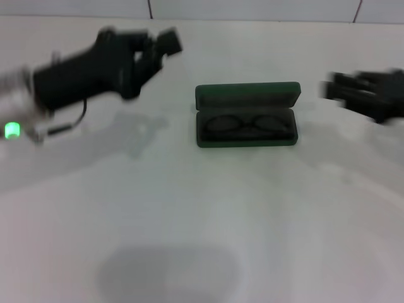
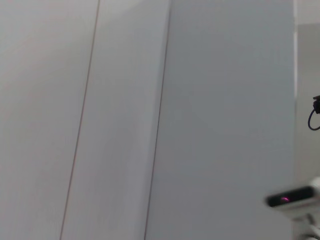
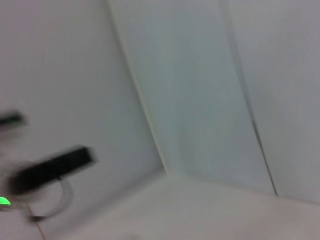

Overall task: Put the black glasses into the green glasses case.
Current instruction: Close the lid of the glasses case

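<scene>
The green glasses case [image 1: 246,115] lies open in the middle of the white table, its lid [image 1: 247,96] standing up at the back. The black glasses [image 1: 245,125] lie inside the case's tray, lenses side by side. My left gripper [image 1: 161,52] hangs above the table to the left of the case, apart from it, its fingers nearly shut and empty. My right gripper [image 1: 334,88] is at the right, apart from the case, and blurred. Neither wrist view shows the case or the glasses.
The white table [image 1: 202,214] runs to a white tiled wall [image 1: 252,9] behind. The left arm [image 1: 76,79] carries a green light [image 1: 11,130]; this arm also shows in the right wrist view [image 3: 50,169]. The wrist views show mostly wall panels.
</scene>
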Available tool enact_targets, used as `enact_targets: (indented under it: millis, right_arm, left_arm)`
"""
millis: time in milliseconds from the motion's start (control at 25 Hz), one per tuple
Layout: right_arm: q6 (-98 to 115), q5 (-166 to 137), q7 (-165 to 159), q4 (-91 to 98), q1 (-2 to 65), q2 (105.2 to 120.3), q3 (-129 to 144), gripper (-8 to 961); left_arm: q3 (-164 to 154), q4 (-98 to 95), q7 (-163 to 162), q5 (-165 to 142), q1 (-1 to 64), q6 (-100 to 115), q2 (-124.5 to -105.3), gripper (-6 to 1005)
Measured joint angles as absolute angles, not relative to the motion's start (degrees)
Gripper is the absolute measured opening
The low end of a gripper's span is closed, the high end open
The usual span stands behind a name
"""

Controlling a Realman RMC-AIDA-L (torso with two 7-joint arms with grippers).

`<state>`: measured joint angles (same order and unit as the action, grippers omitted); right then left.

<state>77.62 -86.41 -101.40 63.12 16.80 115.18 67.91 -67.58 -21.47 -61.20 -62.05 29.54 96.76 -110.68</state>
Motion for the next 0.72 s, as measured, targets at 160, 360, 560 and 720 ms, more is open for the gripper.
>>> enact_targets:
  millis: [160, 360, 560, 720]
  right_arm:
    - [90.7, -81.2, -94.3, 49.7, 15.6, 114.27, 57.4, 265]
    - [96.1, -82.8, -88.9, 41.6, 13.2, 114.15, 52.4, 266]
    - [96.0, -84.2, -87.8, 37.7, 13.2, 114.15, 51.4, 266]
    - [94.8, -86.3, -87.5, 37.1, 14.0, 114.33, 51.7, 267]
  left_arm:
    - [-67.5, -25.6, -74.0, -66.3, 35.0, 88.1, -107.08, 45]
    - [-67.6, -25.3, -77.7, -79.5, 44.1, 75.5, -107.43, 93]
    - [-67.6, -25.1, -85.3, -95.7, 52.3, 61.6, -113.12, 203]
    - [-67.5, -25.0, -85.9, -100.1, 53.4, 56.3, -115.87, 255]
